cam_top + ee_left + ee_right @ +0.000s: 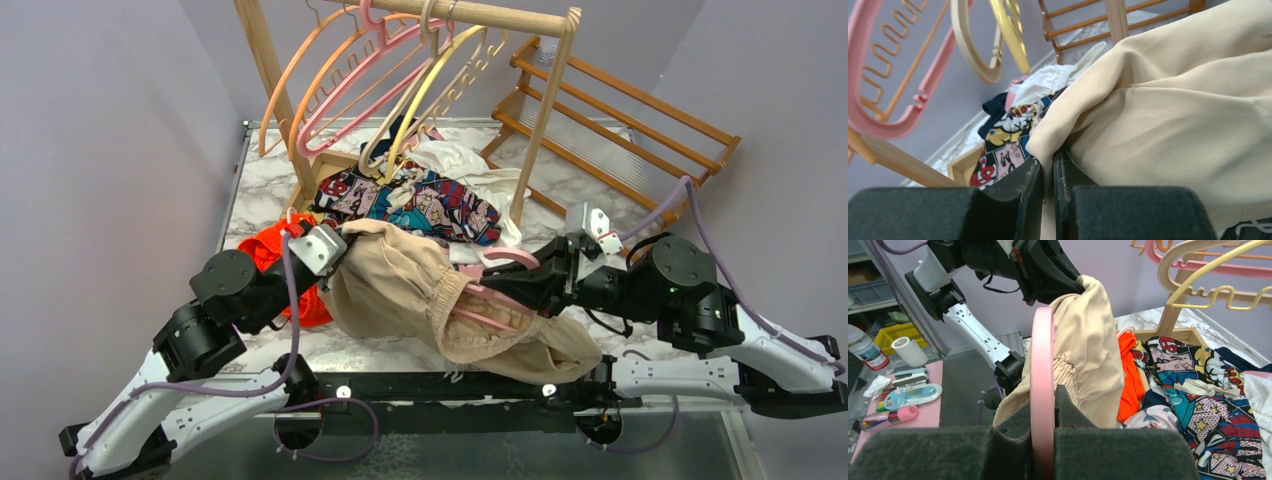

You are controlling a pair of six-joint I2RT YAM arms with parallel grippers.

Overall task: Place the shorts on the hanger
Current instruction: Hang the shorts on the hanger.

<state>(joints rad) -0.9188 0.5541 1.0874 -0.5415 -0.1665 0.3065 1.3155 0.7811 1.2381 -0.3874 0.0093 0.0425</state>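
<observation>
My left gripper (1048,162) pinches a fold of the shorts (1173,115), which drape between the two grippers. My right gripper (1044,405) clamps the pink hanger (1042,345), poked into the waistband (452,300). The cloth looks light, limp and baggy, so I judge the gathered elastic the surest hold. Fabric hides much of the hanger, and I cannot tell how far it is threaded.

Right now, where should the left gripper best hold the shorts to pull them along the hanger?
Likely the gathered waistband of the shorts, pinched across its upper edge from the robot's left. That thick rim opens toward the pink hanger, so it steers the opening; the left gripper holds only a loose fold.
</observation>
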